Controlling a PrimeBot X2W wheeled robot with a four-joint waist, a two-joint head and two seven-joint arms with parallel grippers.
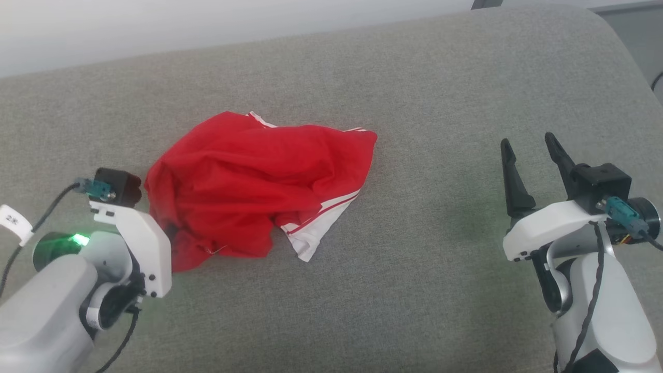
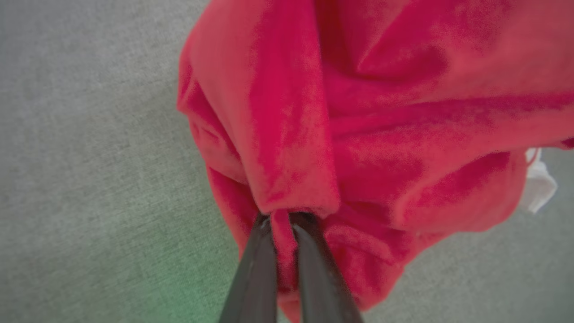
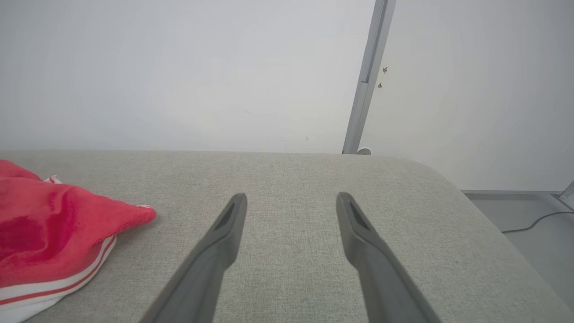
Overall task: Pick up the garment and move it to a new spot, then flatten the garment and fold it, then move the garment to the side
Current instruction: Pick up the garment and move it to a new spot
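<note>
While the garment (image 1: 259,181) lies crumpled on the table (image 1: 414,77), the left hand (image 2: 282,218) pinches its near-left fold.
The right hand (image 1: 528,141) sits well to the right, spread wide, empty.

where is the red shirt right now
The garment sits bunched left of centre in the head view on the grey cushion, its near-left edge pinched by the left gripper; the open right gripper is apart on its right.

The garment (image 1: 248,181), bright red with red-striped white sleeve ends, lies crumpled in a heap on the grey padded surface (image 1: 440,259).
</note>
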